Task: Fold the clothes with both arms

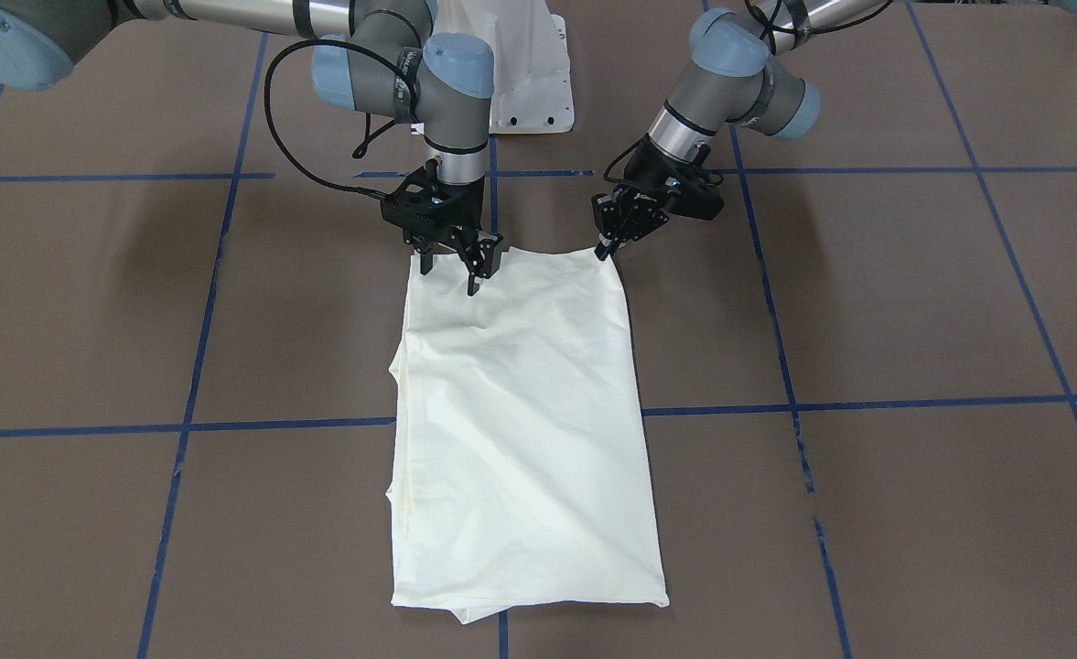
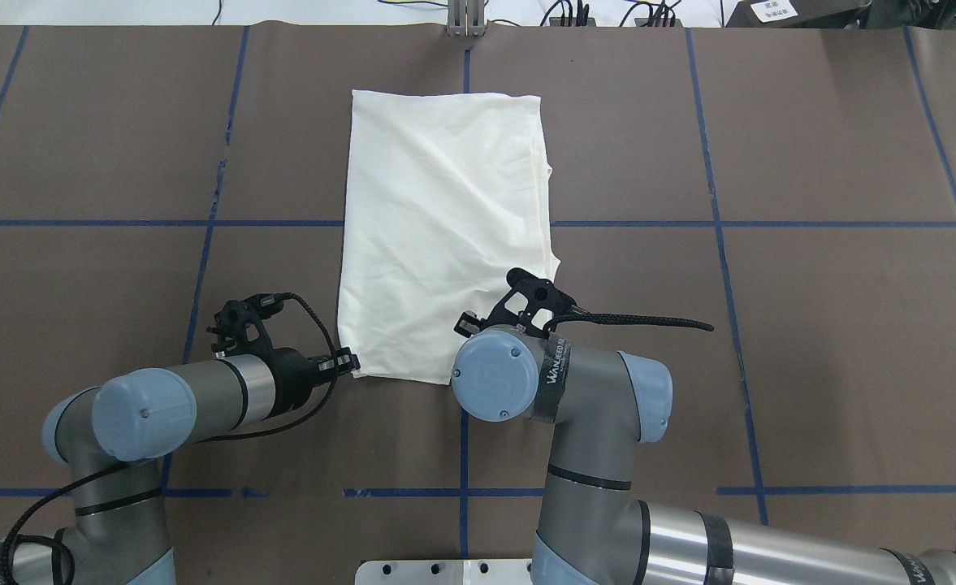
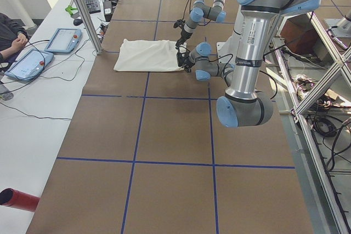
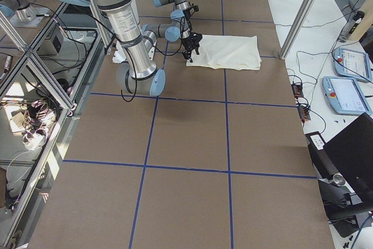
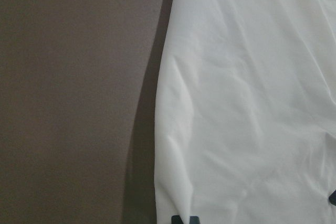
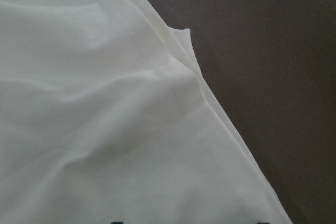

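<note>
Closest to the robot I see the white base plate (image 2: pixel 413 571), well short of the shirt (image 2: pixel 437 219). Next come both grippers at the shirt's near edge. The left gripper (image 2: pixel 350 363) sits at the near left corner. On its wrist feed two dark fingertips show with cloth between them, so I read it as closed, gripping the shirt. The right gripper (image 1: pixel 457 273) stands over the near right corner, jaws spread wide, nothing clamped. Beyond them the shirt lies flat on the brown table (image 2: pixel 770 325), a long folded rectangle, plain cream side up, crossing a blue tape line (image 2: pixel 648 223).
</note>
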Tool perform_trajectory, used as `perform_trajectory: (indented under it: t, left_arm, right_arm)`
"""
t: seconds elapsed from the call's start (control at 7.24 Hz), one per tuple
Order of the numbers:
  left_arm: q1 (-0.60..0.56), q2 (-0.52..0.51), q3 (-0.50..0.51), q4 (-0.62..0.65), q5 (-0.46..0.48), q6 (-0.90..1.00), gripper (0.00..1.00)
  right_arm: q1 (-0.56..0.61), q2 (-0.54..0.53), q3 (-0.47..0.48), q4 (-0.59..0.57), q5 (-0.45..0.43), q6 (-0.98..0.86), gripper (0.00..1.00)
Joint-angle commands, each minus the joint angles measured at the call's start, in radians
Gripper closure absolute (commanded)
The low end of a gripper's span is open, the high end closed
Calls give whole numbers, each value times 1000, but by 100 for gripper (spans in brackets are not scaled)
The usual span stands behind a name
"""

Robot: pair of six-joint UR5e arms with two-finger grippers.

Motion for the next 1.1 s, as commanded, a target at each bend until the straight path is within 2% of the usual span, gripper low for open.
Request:
perform_trajectory:
  t: [0.0,0.55,0.83,0.97]
  left_arm:
    - [0,1,2,0,0,0,100]
    - [0,1,2,0,0,1,100]
    - [0,1,0,0,0,1,100]
    - [0,1,0,0,0,1,100]
  right_arm:
    - [0,1,-4,2,-1,-10,0]
    - [-1,1,-11,2,-1,-9,9]
    - [-3,3,-11,6,-3,2,33]
    - [-4,3,-14,8,-4,5,59]
